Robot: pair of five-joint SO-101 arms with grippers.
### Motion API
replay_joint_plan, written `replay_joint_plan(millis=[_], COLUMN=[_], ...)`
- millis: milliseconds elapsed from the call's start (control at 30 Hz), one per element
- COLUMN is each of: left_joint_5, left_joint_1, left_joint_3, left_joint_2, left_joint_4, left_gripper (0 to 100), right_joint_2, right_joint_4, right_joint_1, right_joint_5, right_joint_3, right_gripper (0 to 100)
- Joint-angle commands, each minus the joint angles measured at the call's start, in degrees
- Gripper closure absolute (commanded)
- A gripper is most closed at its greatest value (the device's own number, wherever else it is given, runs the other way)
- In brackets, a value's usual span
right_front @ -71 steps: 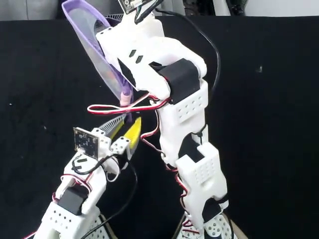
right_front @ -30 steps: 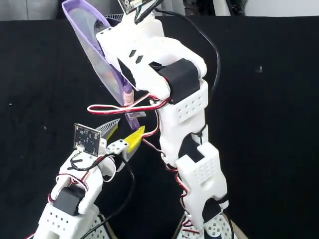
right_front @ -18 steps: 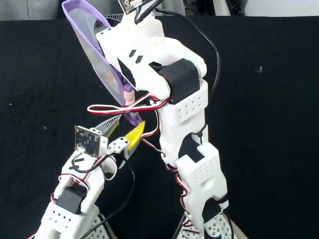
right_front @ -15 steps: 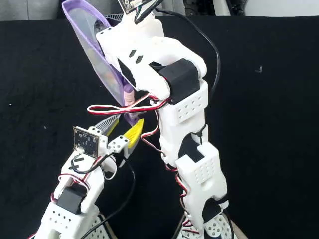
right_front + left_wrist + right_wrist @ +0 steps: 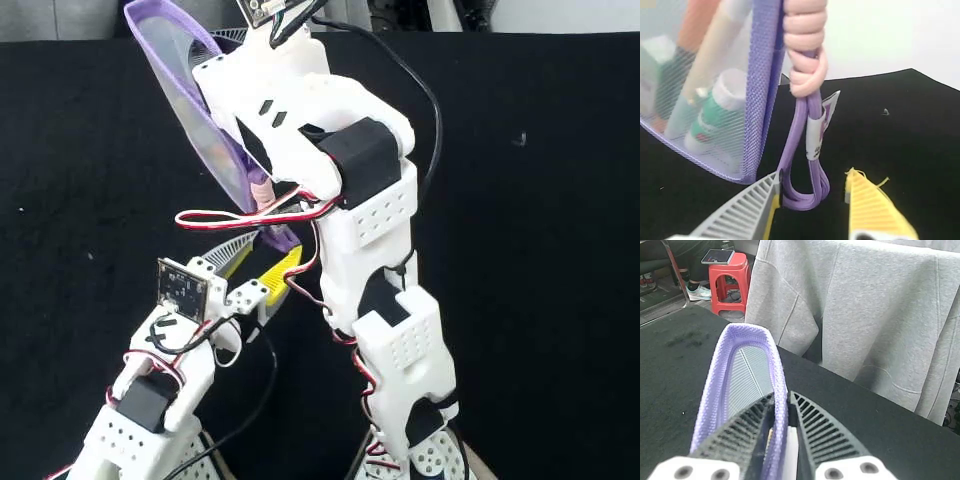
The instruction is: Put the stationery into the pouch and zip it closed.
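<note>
A purple mesh pouch [image 5: 190,90] hangs tilted above the black table, with my right gripper [image 5: 782,396] shut on its purple rim [image 5: 775,355]. Through the mesh I see a green-and-white tube [image 5: 715,115] and an orange pen [image 5: 695,25] among other stationery. A pink cord [image 5: 807,40] [image 5: 262,192] and a purple pull loop [image 5: 790,150] [image 5: 280,238] dangle from the pouch's lower end. My left gripper [image 5: 812,176] [image 5: 262,255] is open just under them, and the loop hangs between its grey finger [image 5: 747,210] and yellow finger [image 5: 870,210], against the grey one.
The right arm [image 5: 360,200] stands tall mid-table, and its red-and-white cable [image 5: 225,217] runs just above the left gripper. The black table [image 5: 540,250] lies open to the right. Behind the table are a grey garment [image 5: 865,315] and a red stool [image 5: 732,280].
The left gripper opened, dropped back slightly, then shifted right so the purple loop hangs between its fingers. The pouch and the right arm stayed still.
</note>
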Motion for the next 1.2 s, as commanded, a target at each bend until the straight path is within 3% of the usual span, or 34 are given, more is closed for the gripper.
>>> replay_joint_plan(millis=[0,167,400,667,1000,1167], left_joint_5=[-0.62,-0.26,-0.18,-0.44,-0.53,-0.09], left_joint_1=[-0.22,0.92,4.26,0.48,0.57,0.31], left_joint_3=[-0.48,-0.57,-4.79,1.63,1.71,-2.59], left_joint_2=[-0.26,-0.26,-0.26,-0.26,0.35,8.09], left_joint_4=[-1.32,-2.29,4.75,-4.66,-8.0,-8.18], left_gripper=[78,78,78,78,78,78], right_joint_2=[-5.23,-5.23,-5.14,-5.23,-5.23,-5.23], right_joint_4=[-0.18,-0.18,-0.18,-0.18,-0.09,-0.09], right_joint_1=[-0.79,-0.79,-0.79,-0.88,-0.88,-0.88], right_joint_5=[-0.18,-0.26,-0.26,-0.26,-0.53,-0.53], right_joint_3=[-3.3,-3.3,-3.3,-3.3,-3.3,-3.3], right_gripper=[98.8,98.8,98.8,98.8,98.8,98.8])
